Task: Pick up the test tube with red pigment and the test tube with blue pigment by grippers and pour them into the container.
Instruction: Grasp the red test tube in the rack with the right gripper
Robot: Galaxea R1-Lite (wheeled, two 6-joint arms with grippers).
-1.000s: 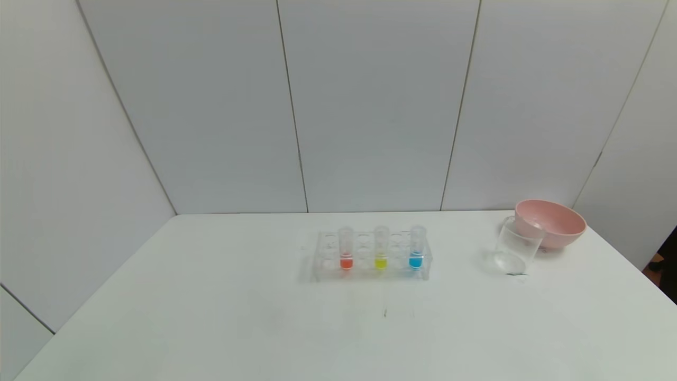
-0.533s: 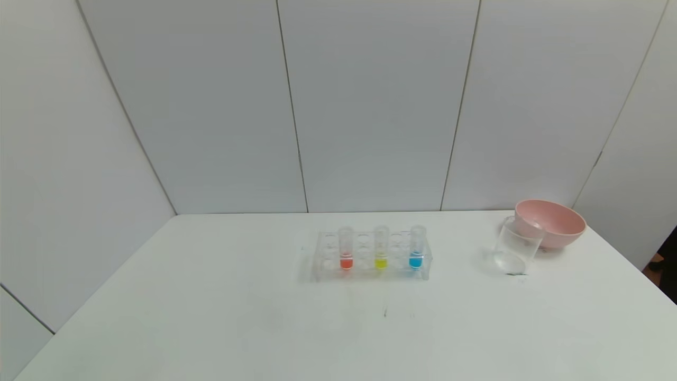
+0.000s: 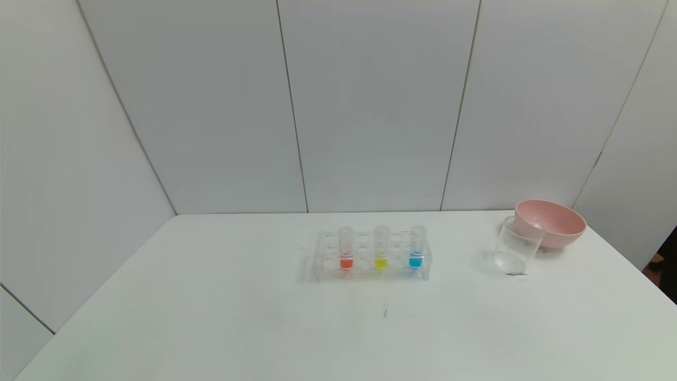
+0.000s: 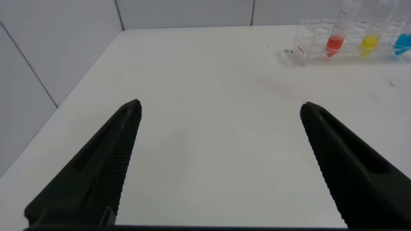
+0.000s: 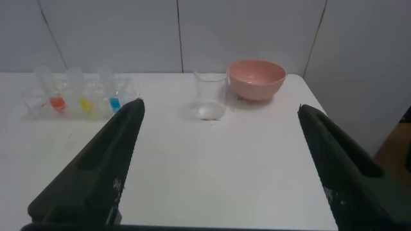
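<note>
The red tube [image 3: 346, 248] stands at the left of a clear rack [image 3: 370, 257] in the table's middle; the blue tube [image 3: 417, 247] stands at its right. Both also show in the left wrist view, red [image 4: 335, 40] and blue [image 4: 403, 40], and in the right wrist view, red [image 5: 58, 101] and blue [image 5: 115, 101]. The clear beaker [image 3: 517, 245] stands to the right of the rack, also in the right wrist view [image 5: 210, 96]. My left gripper [image 4: 219, 106] is open and empty, near the table's left front. My right gripper [image 5: 219, 106] is open and empty, short of the beaker. Neither shows in the head view.
A yellow tube [image 3: 381, 247] stands between the red and blue tubes. A pink bowl [image 3: 550, 222] sits right behind the beaker near the table's right edge. White wall panels enclose the table at the back and left.
</note>
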